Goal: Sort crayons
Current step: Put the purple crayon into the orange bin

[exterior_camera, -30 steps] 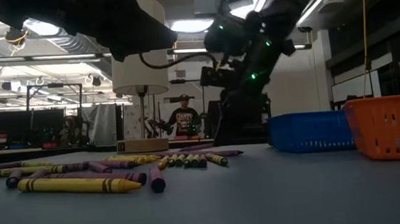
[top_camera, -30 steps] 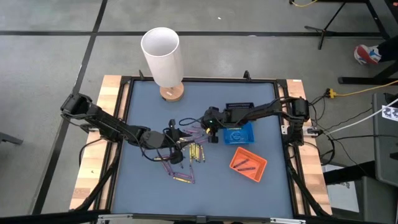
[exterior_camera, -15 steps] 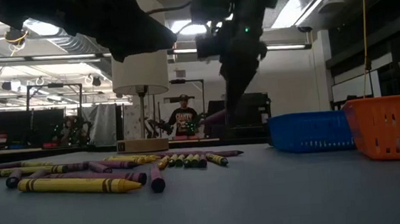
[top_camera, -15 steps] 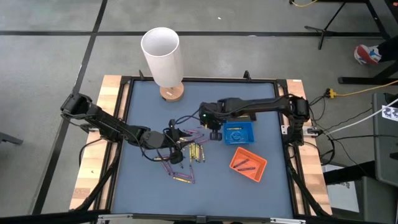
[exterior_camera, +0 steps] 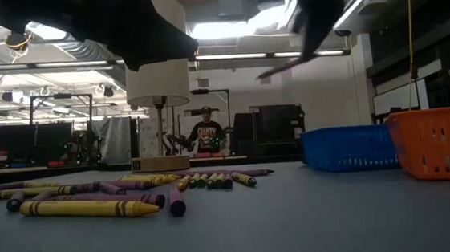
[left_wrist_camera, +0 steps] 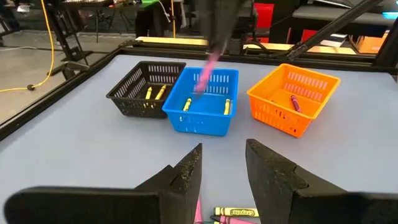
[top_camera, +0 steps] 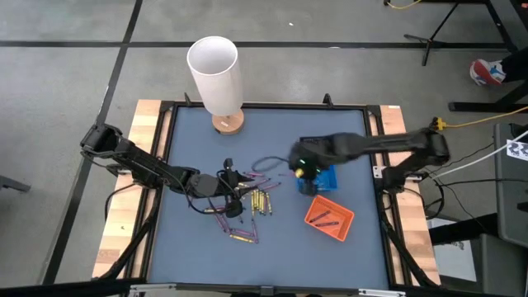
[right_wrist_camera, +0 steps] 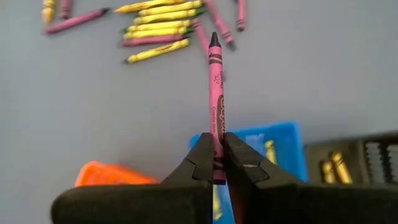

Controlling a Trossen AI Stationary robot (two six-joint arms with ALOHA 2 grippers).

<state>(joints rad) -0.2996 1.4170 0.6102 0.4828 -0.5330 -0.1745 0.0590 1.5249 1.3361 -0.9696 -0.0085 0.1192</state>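
Several yellow and magenta crayons lie loose on the blue-grey table, left of the middle; the low view shows them too. My right gripper is shut on one magenta crayon and hangs high over the near edge of the blue tray. My left gripper is open and empty, high over the crayon pile, facing the trays. The blue tray holds yellow crayons, and the orange tray holds two magenta ones. My right gripper pinches the magenta crayon near its blunt end between the two fingers. The crayon runs on along the fingers and sticks far out past their tips, its point forward. It is lifted clear, high above the table.
A black tray with yellow crayons stands against the blue tray's far side. The orange tray lies toward the near right. A white lamp on a wooden foot stands at the far edge. People show in the room beyond the table.
My right gripper has risen from the far side of the crayon pile and swung toward the table's right edge, over the blue tray, carrying the magenta crayon clear of the table. My left gripper has kept still.
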